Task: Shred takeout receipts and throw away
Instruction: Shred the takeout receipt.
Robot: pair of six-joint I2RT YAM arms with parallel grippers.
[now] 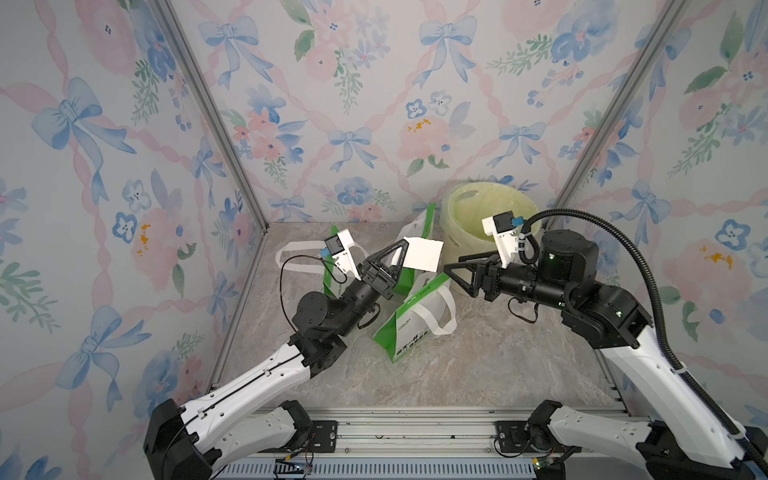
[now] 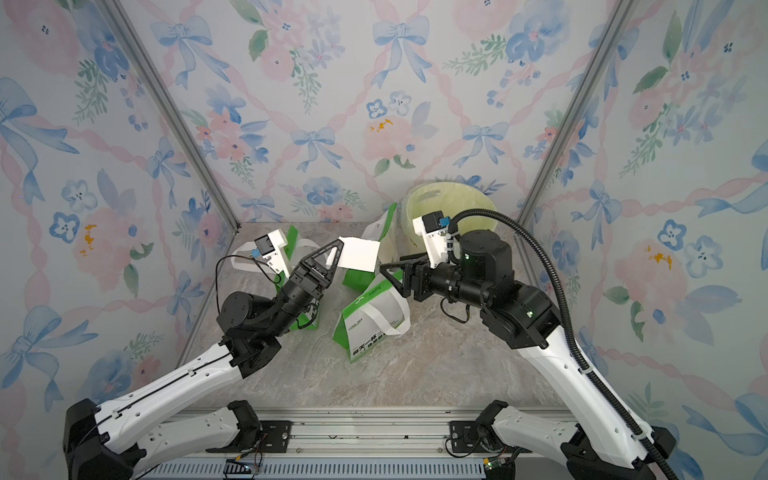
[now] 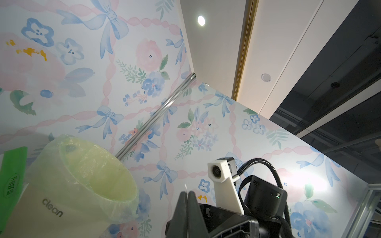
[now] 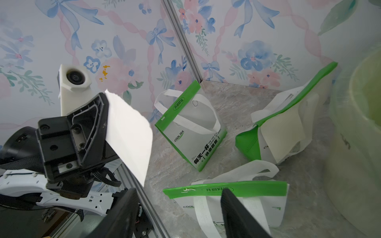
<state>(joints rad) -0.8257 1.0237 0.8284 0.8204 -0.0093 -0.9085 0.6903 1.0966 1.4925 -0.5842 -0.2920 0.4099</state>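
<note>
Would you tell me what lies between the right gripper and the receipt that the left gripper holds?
Nothing; only a short gap of open air separates the right gripper from the receipt pinched in the left gripper, as both top views show.

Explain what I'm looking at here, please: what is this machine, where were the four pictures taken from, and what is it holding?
Two robot arms reach in from the front edge of a marble-look table. Two pictures look down from two overhead cameras. The other two come from cameras on the arms' wrists. On the table sit three green-and-white bags, and a lined bin stands at the back. The left tool is shut on a white receipt, holding it up in the air. The right tool is open and empty, close to the paper in both top views.
</note>
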